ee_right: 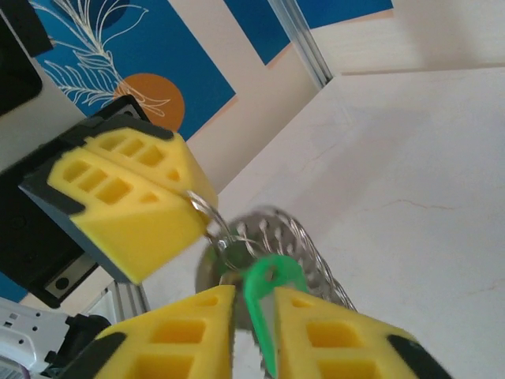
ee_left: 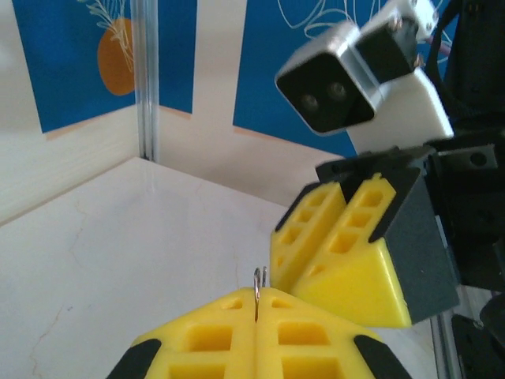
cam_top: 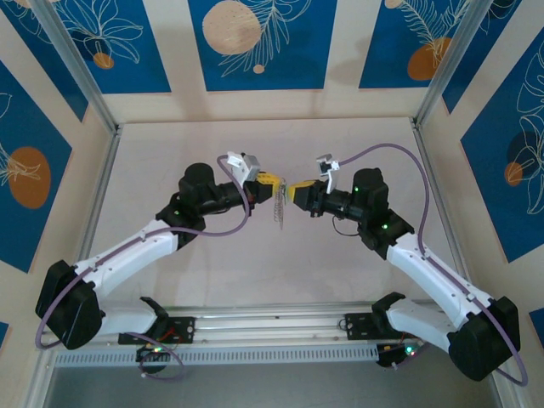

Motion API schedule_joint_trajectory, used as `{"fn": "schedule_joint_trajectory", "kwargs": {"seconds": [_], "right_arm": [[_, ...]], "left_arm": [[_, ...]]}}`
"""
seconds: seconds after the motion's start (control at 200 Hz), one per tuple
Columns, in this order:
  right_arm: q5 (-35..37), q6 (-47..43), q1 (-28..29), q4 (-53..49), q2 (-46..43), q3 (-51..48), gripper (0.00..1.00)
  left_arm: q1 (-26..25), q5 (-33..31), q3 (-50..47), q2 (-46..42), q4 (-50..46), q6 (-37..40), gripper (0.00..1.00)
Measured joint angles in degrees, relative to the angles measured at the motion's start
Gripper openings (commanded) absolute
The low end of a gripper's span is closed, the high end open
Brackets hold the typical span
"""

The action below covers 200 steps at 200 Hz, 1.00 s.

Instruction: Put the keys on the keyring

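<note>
Right wrist camera shows the right gripper [ee_right: 254, 306] with jaws slightly parted around the green tag [ee_right: 273, 276] among the keys [ee_right: 304, 237], gripped or not I can't tell, while the left gripper [ee_left: 258, 302] pinches the keyring [ee_left: 258, 278] tight in mid-air just opposite; threading looks underway, and the next move needs fine alignment.

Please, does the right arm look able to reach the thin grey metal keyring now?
Likely yes: the right gripper is beside the left gripper pinching the keyring, but a small green tag sits between the right jaws.
</note>
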Motion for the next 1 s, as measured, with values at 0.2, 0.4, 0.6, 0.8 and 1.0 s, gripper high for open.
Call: {"fn": "schedule_joint_trajectory", "kwargs": {"seconds": [0.2, 0.4, 0.6, 0.8, 1.0], "right_arm": [[0.00, 2.97, -5.70, -1.55, -5.73, -2.05, 0.46], [-0.50, 6.62, -8.26, 1.16, -7.52, -2.05, 0.49], [-3.61, 8.76, -8.39, 8.76, -5.99, -2.71, 0.54], [-8.72, 9.25, -8.76, 16.83, -1.51, -3.06, 0.55], [-12.63, 10.08, -8.98, 22.75, 1.62, -3.32, 0.53]], "left_arm": [[0.00, -0.33, -0.57, 1.46, 7.74, -4.57, 0.00], [0.00, -0.09, -1.68, 5.68, 16.22, -10.62, 0.00], [0.00, 0.79, -1.97, 8.37, 23.69, -16.33, 0.00], [0.00, 2.49, -1.99, 9.09, 29.18, -20.79, 0.00], [0.00, 3.82, -1.99, 9.11, 31.23, -23.21, 0.00]]}}
